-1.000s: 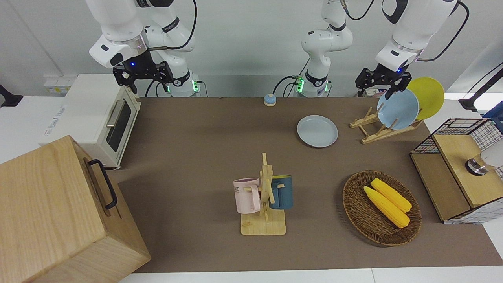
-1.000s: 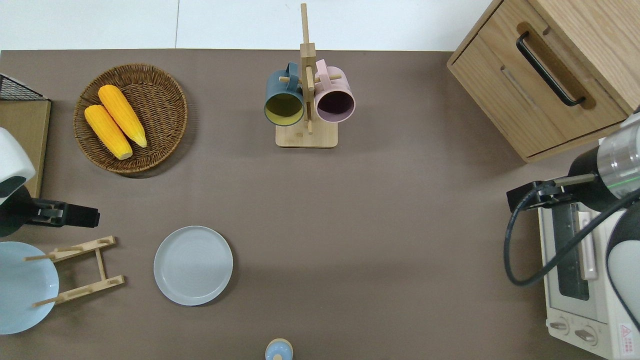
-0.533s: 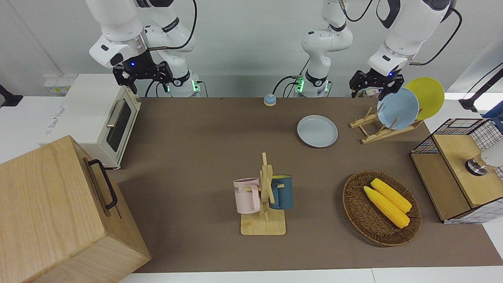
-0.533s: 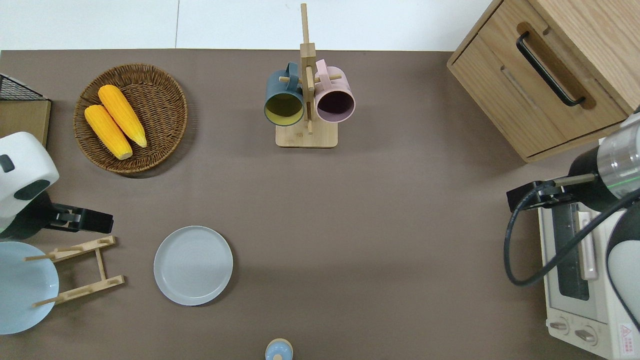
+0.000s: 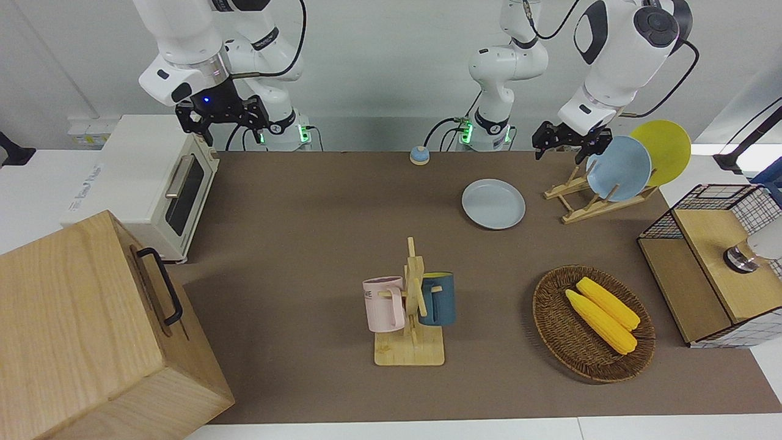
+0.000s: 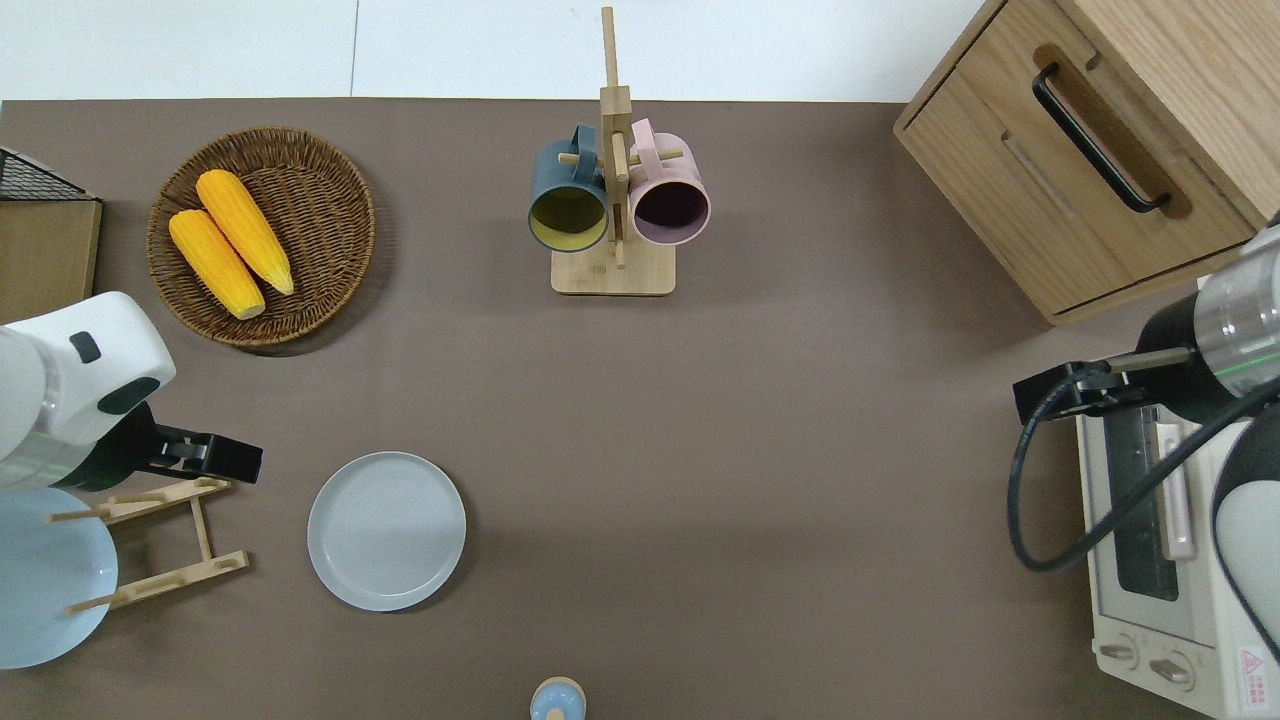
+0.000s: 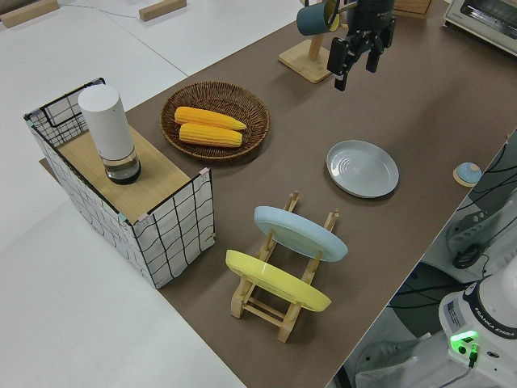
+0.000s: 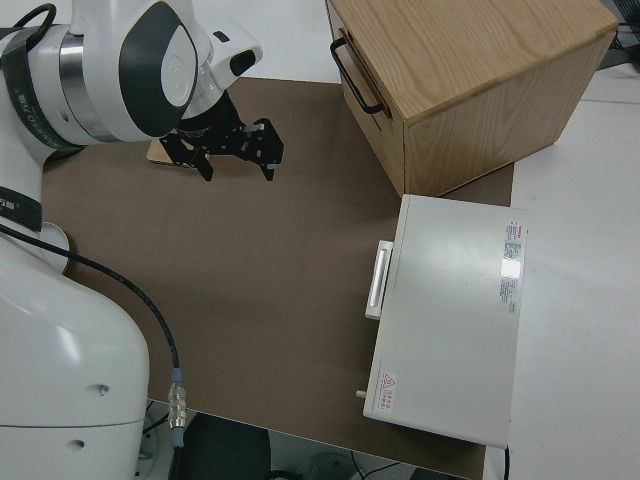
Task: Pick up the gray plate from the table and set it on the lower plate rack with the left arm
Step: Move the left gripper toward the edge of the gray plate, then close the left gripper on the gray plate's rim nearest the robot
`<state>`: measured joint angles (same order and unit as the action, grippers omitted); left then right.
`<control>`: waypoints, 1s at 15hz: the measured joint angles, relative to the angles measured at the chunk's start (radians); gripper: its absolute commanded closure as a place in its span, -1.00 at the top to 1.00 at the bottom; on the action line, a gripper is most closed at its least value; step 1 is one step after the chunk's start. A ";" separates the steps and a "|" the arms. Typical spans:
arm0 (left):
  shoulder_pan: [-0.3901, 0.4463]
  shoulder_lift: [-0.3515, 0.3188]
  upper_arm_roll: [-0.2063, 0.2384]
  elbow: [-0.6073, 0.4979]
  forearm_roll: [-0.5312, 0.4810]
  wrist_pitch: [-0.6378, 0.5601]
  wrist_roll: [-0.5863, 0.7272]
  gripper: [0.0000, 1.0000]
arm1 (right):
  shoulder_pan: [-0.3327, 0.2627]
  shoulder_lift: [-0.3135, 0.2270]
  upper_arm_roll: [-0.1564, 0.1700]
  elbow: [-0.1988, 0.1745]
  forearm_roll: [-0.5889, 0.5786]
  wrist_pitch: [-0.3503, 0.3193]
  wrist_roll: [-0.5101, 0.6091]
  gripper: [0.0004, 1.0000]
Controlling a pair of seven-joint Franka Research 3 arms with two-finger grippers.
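Observation:
The gray plate (image 5: 493,203) (image 6: 386,530) (image 7: 363,168) lies flat on the table (image 5: 305,214), beside the plate rack (image 5: 589,211) (image 6: 160,580) (image 7: 250,303). That light-wood rack holds a light blue plate (image 5: 618,169) and a yellow plate (image 5: 663,150) in its upper slots. My left gripper (image 5: 567,146) (image 6: 235,462) (image 7: 354,71) hangs open and empty in the air over the end of the rack's rail farther from the robots, a short way from the gray plate. My right gripper (image 5: 225,122) (image 8: 240,168) is parked, open.
A wicker basket (image 5: 553,330) with two corn cobs, a mug stand (image 5: 410,351) with a pink and a blue mug, a wire-sided box (image 5: 708,269), a toaster oven (image 5: 153,183), a wooden cabinet (image 5: 85,330) and a small blue bell (image 5: 419,155) stand on the table.
The left gripper has moved away from the light blue plate, from the left arm's end of the table toward the gray plate. The plates and the right arm have not moved.

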<state>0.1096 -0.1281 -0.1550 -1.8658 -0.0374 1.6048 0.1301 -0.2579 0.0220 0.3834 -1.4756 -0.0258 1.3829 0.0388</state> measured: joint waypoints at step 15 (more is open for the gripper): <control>0.002 -0.157 0.015 -0.527 -0.023 0.482 0.000 0.99 | 0.000 0.000 0.000 0.000 0.000 0.000 0.000 0.97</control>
<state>0.1112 -0.2851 -0.1397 -2.3927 -0.0604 2.0866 0.1302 -0.2579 0.0220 0.3834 -1.4756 -0.0258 1.3829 0.0388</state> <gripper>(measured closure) 0.004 0.013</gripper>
